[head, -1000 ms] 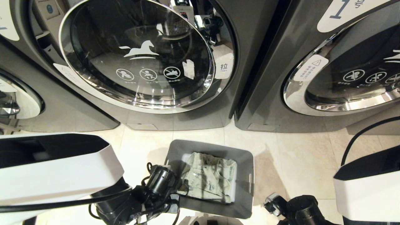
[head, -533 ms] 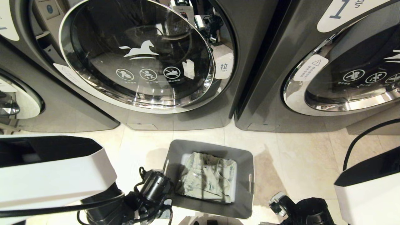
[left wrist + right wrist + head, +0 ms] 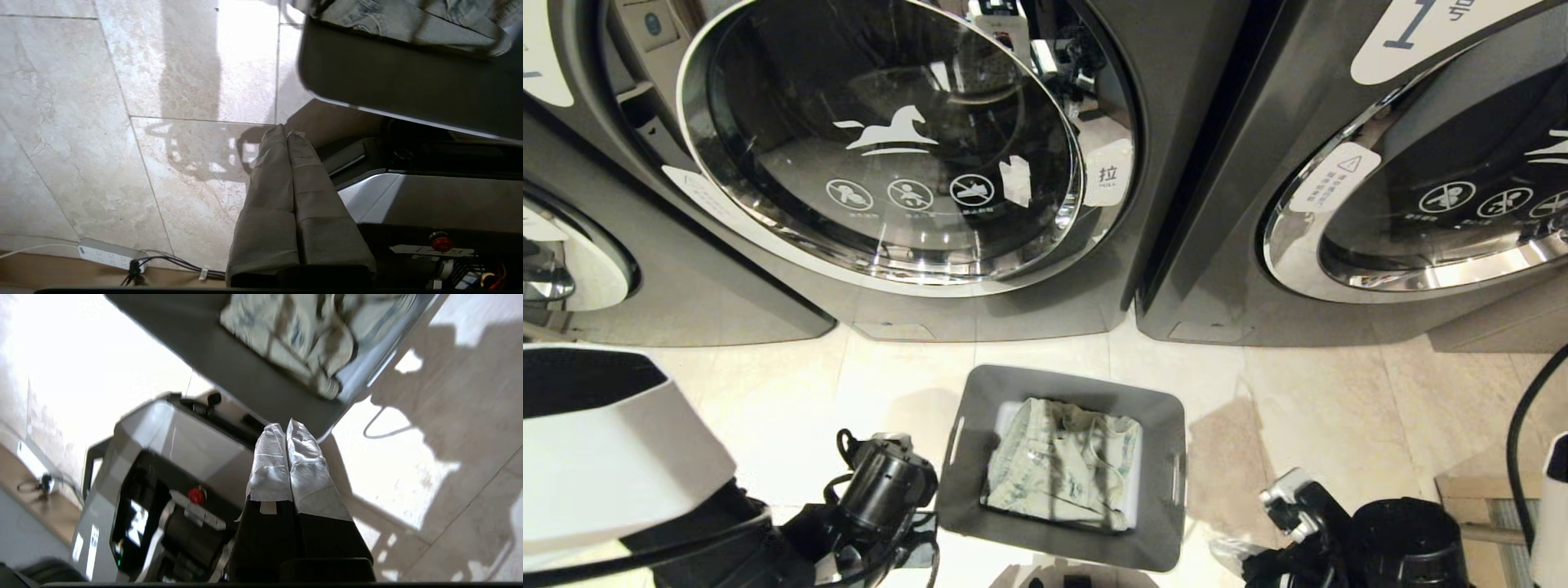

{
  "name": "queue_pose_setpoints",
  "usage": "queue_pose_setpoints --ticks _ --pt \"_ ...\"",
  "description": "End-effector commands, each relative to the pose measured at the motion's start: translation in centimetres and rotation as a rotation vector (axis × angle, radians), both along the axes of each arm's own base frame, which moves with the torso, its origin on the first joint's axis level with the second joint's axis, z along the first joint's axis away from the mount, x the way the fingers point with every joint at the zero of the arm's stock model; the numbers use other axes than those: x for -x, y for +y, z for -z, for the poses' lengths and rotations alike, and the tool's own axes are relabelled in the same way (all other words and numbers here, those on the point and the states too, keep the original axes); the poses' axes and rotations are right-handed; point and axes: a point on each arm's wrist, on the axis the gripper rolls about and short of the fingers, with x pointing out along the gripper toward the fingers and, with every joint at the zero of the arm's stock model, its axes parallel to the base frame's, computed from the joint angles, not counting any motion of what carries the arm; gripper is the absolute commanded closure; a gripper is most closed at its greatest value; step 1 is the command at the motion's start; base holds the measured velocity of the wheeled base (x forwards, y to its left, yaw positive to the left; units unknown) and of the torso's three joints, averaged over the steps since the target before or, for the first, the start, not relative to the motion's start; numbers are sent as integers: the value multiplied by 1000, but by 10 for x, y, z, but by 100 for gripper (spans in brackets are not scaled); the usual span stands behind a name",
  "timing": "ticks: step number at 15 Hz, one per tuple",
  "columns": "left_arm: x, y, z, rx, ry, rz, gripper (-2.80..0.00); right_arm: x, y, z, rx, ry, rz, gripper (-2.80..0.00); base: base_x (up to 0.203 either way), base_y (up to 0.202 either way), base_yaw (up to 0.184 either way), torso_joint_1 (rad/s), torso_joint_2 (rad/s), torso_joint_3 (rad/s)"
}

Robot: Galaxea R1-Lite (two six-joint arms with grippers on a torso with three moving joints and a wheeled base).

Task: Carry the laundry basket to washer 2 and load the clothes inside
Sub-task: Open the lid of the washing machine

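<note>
Arms have drawn outward from the laundry basket point(image 3: 1062, 467) holding the clothes point(image 3: 1066, 469); wrist views show left end effector point(image 3: 287, 136) and right end effector point(image 3: 286, 425) pressed together, empty.

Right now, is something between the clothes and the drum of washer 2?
Yes. The round glass door of washer 2 is closed over the drum. The clothes lie in the basket on the floor before it.
</note>
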Motion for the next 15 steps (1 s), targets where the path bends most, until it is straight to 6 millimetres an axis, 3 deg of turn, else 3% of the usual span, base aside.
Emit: queue_pose_setpoints --ticks 1,10,15 --pt "10 17 -19 9 -62 -54 0 10 -7 -16 -36 -55 6 0 0 0 0 0 0 0" --pt "42 53 -67 -15 -210 -189 0 26 -25 -64 -65 -326 159 0 0 0 0 0 0 0" --pt "49 88 -68 -150 -195 -350 0 31 -44 -72 0 -356 371 0 0 0 0 0 0 0"
